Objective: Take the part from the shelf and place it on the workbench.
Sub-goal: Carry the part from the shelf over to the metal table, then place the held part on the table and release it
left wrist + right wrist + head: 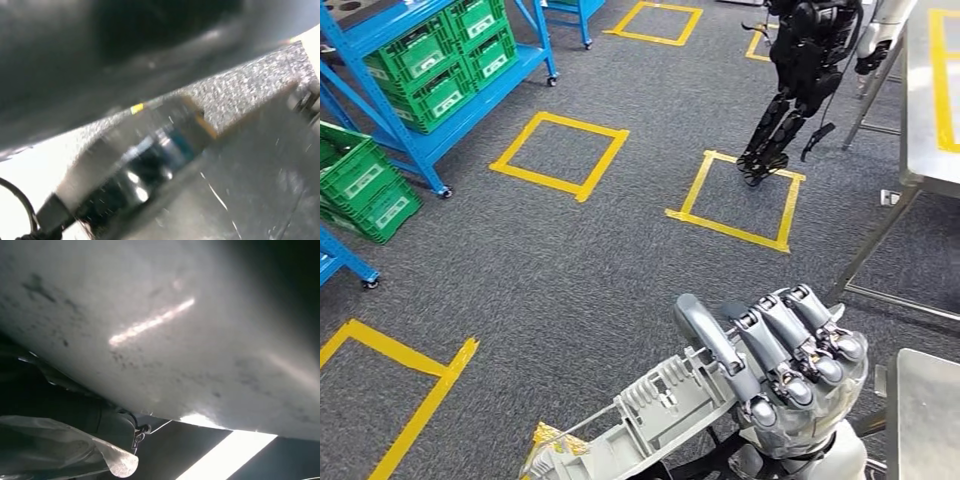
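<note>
In the head view, the right hand is seen low in the frame, its fingers curled over the end of a long grey plastic part, which is held firmly. The part extends away from the hand toward the robot's left, lying roughly level above the grey carpet. A scrap of yellow is seen at the far end of the part; what it belongs to cannot be told. Just beside the hand, on the robot's right, a corner of a metal workbench is seen. Well ahead of the hand, yellow tape squares are marked on the carpet, and another dark humanoid robot stands on one of them. Far off to the left of the hand, blue shelving carrying green crates is seen.

In the left wrist view, everything is blurred; speckled carpet is made out, and the state of the left hand cannot be told.

In the right wrist view, a broad pale grey surface is seen close to the camera, and a crumpled clear film lies beneath it
</note>
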You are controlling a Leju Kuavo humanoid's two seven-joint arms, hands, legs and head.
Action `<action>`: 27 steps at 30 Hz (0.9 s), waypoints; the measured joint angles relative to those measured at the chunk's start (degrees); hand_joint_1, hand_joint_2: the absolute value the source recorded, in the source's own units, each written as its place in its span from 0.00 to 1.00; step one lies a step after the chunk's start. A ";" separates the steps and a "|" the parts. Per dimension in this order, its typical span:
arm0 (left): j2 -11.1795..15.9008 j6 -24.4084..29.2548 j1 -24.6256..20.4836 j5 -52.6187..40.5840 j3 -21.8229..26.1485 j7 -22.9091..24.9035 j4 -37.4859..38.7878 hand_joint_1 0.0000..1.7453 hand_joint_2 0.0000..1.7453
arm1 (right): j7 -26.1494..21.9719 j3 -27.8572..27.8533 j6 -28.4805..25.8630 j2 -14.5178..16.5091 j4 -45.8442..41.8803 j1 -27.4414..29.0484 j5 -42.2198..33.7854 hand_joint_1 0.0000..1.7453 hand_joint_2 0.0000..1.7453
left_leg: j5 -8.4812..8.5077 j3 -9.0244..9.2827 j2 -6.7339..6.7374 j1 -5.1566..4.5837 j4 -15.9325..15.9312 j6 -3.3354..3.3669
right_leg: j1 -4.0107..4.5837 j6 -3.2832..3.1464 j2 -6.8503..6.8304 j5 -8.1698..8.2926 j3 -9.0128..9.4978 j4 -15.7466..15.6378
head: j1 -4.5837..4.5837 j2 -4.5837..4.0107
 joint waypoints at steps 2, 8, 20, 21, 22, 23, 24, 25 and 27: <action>0.13 0.01 -0.04 0.00 0.00 0.04 0.10 0.00 0.00 | -0.02 -0.02 0.00 0.00 -0.02 -0.02 0.00 1.00 1.00 | 1.36 1.84 -2.35 -0.05 -4.67 0.59 | -0.21 0.43 1.16 0.21 -0.45 0.14 | -0.09 0.00; 0.01 0.03 -0.27 -0.01 0.02 0.10 0.19 0.00 0.00 | -0.05 -0.21 0.00 -0.04 -0.20 0.01 0.00 1.00 1.00 | 2.00 2.64 0.89 0.12 -7.11 1.38 | -0.34 2.33 -1.82 -2.63 -4.32 5.34 | 0.05 0.01; 0.53 -4.71 -0.33 8.85 3.76 12.10 0.51 0.00 0.00 | -0.64 -0.45 0.01 -0.08 -0.41 0.17 0.00 1.00 1.00 | 0.74 3.05 7.71 -0.38 -6.27 -0.45 | -0.48 1.58 -6.87 -0.59 0.00 -0.12 | 0.26 0.01; 0.66 -5.24 -0.28 10.21 4.77 12.40 0.51 0.00 0.00 | -0.57 -0.44 0.00 -0.08 -0.45 0.16 0.00 1.00 1.00 | 0.12 2.90 7.08 -0.25 -5.68 -0.71 | -0.54 1.28 -6.38 -0.50 -0.03 -0.17 | 0.22 0.02; 0.79 -5.72 -0.20 11.39 5.82 12.57 0.52 0.00 0.00 | -0.50 -0.44 0.00 -0.07 -0.48 0.12 0.00 1.00 1.00 | -1.11 2.33 5.99 -0.11 -4.11 -0.95 | -0.62 0.94 -5.90 -0.42 -0.03 -0.24 | 0.15 0.01; 0.94 -6.10 -0.10 12.26 6.80 12.63 0.55 0.00 0.00 | -0.43 -0.43 0.00 -0.07 -0.51 0.10 0.00 1.00 1.00 | -2.93 1.15 4.64 0.02 -1.21 -1.14 | -0.66 0.64 -5.42 -0.37 0.00 -0.28 | 0.07 0.01; 1.08 -6.37 0.06 12.80 7.65 12.64 0.57 0.00 0.00 | -0.38 -0.43 0.01 -0.07 -0.52 0.08 0.00 1.00 1.00 | -5.00 -0.54 3.50 0.06 2.78 -1.20 | -0.60 0.43 -4.88 -0.38 -0.01 -0.27 | -0.02 0.01; 1.17 -6.55 0.28 13.14 8.33 12.64 0.60 0.00 0.00 | -0.36 -0.43 0.01 -0.07 -0.51 0.09 0.00 1.00 1.00 | -6.77 -2.43 2.98 0.07 6.98 -1.21 | -0.52 0.27 -4.27 -0.39 -0.02 -0.26 | -0.06 0.00; 1.29 -6.68 0.70 13.39 9.27 12.58 0.63 0.00 0.00 | -0.33 -0.44 0.02 -0.07 -0.51 0.12 0.00 1.00 1.00 | -7.46 -4.55 2.71 0.06 11.31 -1.04 | -0.34 0.14 -2.79 -0.37 0.03 -0.22 | -0.07 0.00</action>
